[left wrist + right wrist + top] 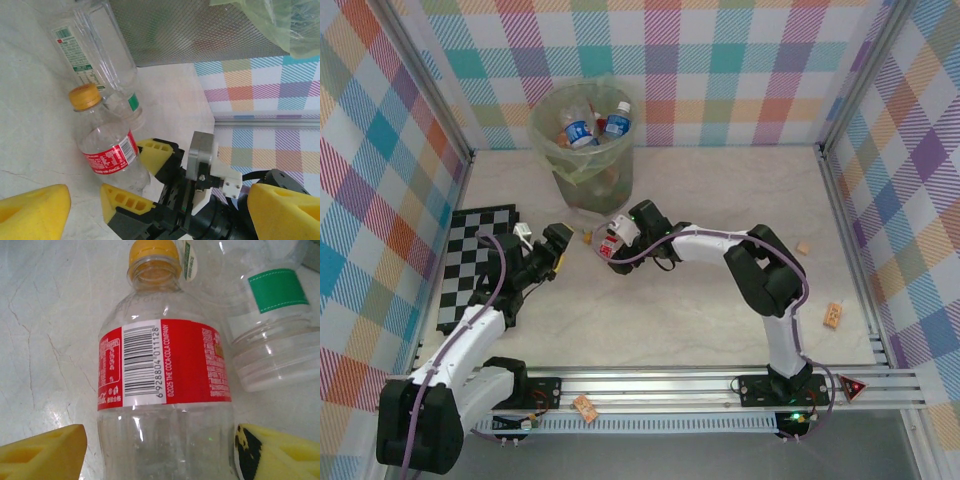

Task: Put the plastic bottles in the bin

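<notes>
A clear plastic bottle with a red label and yellow cap (165, 370) lies on the pale table just in front of the bin (582, 150). My right gripper (160, 450) straddles its lower body, jaws open, with a thin gap at the left finger (45, 450). The same bottle (107, 150) shows in the left wrist view between the right arm's yellow fingers (155, 152). A second clear bottle with a green-and-white label (95, 50) lies beside it, nearer the bin. My left gripper (160, 195) hangs open just left of them. Blue-labelled bottles (580, 130) sit inside the bin.
A black-and-white chessboard (480, 265) lies at the left, under my left arm. Small wooden blocks (832, 315) are scattered at the right and near the front rail. Chequered walls close the table on three sides.
</notes>
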{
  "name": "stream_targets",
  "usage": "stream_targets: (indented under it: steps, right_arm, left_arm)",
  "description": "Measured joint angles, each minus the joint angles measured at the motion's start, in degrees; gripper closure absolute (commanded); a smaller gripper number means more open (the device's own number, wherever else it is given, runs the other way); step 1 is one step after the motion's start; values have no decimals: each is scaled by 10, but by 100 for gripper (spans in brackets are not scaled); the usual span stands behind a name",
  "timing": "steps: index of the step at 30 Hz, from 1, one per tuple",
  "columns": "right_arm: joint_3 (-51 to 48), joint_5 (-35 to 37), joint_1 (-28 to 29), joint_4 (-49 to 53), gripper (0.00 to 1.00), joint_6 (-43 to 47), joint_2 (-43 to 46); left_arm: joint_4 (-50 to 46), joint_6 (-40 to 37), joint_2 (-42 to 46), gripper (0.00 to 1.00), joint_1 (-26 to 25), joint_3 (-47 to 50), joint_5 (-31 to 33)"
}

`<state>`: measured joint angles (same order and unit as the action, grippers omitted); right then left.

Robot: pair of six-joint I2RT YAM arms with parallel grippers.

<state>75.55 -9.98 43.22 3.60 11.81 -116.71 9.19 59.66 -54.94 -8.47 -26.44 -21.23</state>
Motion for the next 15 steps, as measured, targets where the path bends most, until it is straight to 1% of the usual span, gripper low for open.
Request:
stream_targets:
  steps: [5, 10, 12, 15]
  right_arm:
    - [-9, -6, 1, -4, 43, -9, 6]
    - [-54, -6, 3, -8, 50, -21, 49]
    - [-74, -9, 3, -10, 51, -27, 72]
    - [-104, -14, 3, -21, 52, -45, 113]
  left_arm:
    - [17, 13, -13, 9, -9, 0, -3]
    - [58, 37, -30, 8, -17, 5, -8]
    - [71, 45, -36, 7, -24, 8, -8]
    - [89, 57, -47, 3, -39, 9, -8]
